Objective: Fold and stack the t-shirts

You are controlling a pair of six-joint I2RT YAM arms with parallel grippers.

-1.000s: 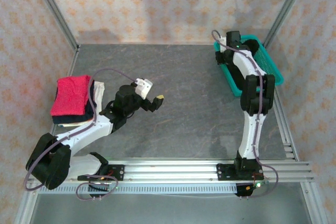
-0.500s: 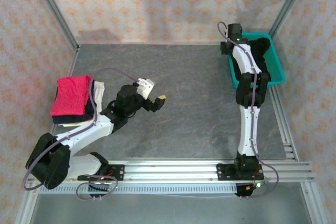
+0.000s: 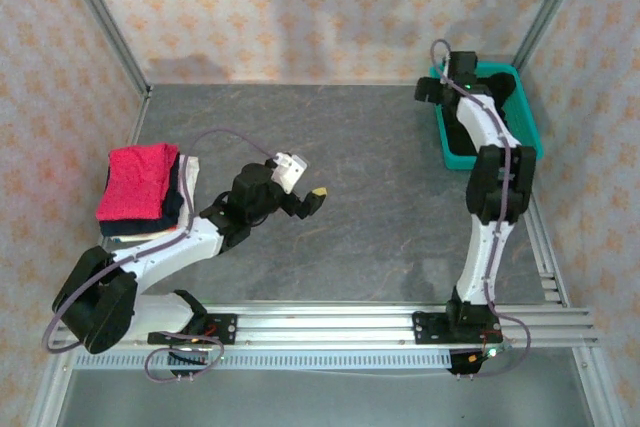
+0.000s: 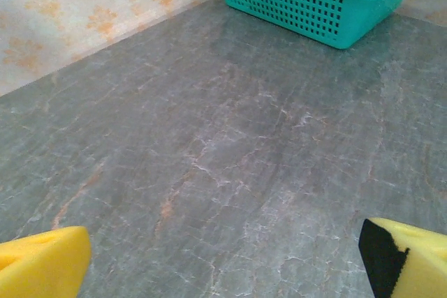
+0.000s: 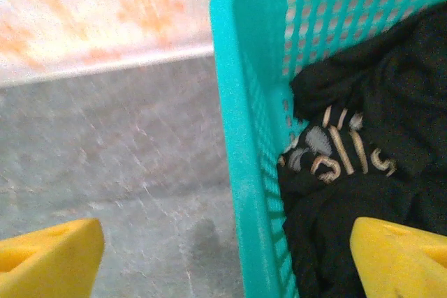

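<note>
At surface's left edge, crimson t-shirt lay stacked; black t-shirt lay unfolded in basket; left hand, right hand spread.

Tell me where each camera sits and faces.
Top external: above and behind the robot, overlooking the grey table, left arm, right arm, and the folded crimson-pink t-shirt.
Left wrist: low over the table, facing the teal plastic mesh basket; its yellow fingertips show.
Right wrist: at the basket's edge, looking at the black t-shirt inside; its own fingertips show.
Shared: all three see the basket.
</note>
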